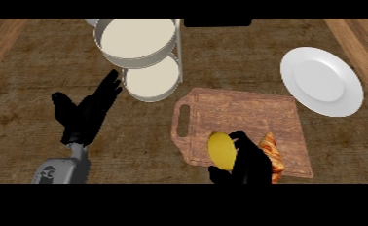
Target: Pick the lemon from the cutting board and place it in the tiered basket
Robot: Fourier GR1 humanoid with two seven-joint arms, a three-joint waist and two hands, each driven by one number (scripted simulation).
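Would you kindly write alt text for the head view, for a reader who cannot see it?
The right hand curls round a lemon on a wooden cutting board, beside a croissant. The open left hand rests beside a tiered basket; a white plate lies at the right.

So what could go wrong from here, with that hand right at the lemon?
The right hand curls beside the lemon on the cutting board, and a croissant lies right against that hand, so it might get nudged. The lemon is rounded and could roll away if the fingers close off-centre. The tiered basket stands across the counter, with the open left hand resting near it, so the carry could bump that hand.
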